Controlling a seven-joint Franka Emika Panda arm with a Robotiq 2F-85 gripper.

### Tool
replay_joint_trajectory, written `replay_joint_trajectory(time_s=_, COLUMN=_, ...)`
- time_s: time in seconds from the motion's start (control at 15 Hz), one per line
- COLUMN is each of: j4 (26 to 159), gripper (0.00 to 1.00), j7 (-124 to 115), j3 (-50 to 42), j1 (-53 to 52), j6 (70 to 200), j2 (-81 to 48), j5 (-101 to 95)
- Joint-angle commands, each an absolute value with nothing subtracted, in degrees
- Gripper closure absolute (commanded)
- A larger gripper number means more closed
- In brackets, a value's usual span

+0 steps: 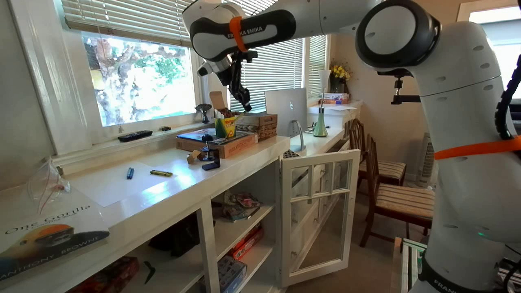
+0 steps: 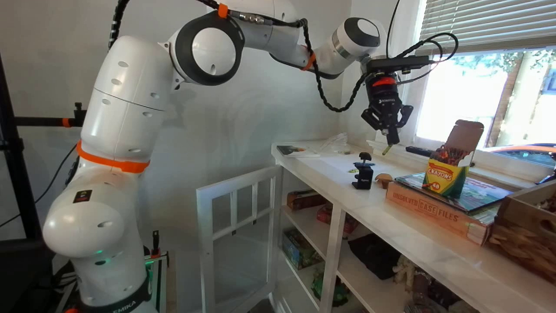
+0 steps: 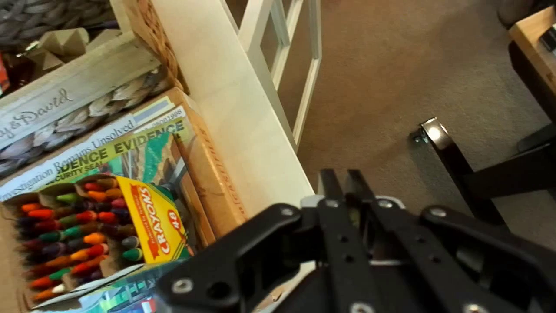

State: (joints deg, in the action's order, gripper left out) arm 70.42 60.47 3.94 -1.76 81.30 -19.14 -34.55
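Note:
High over the white counter [image 2: 434,252] my gripper [image 2: 392,135] is shut on a yellow-green crayon [image 2: 386,150], whose end pokes out below the fingertips, slightly tilted. In the wrist view a trace of the same crayon [image 3: 355,216] shows between the narrow fingers [image 3: 329,187]. Nearby, a yellow and green crayon box [image 2: 445,176] stands with its lid up, full of crayons, on a stack with a case-files box [image 2: 421,208]. Blue crayons [image 1: 130,173] and yellow-green crayons [image 1: 161,173] lie on white paper [image 1: 110,187] farther along the counter.
A black clamp [image 2: 364,176] stands at the counter's front edge, a small brown piece [image 2: 383,179] beside it. A wooden crate [image 1: 266,126] adjoins the box stack. A glass cabinet door [image 1: 319,215] hangs open below. A book [image 1: 44,236] and plastic bag [image 1: 47,187] lie at the counter's end.

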Motion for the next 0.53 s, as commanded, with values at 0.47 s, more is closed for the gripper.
replay_joint_trajectory(time_s=0.47, j4=70.4, gripper=0.91, j7=63.5, j3=3.8, j1=-1.7, j6=85.8, j2=-19.8, j5=-38.0)
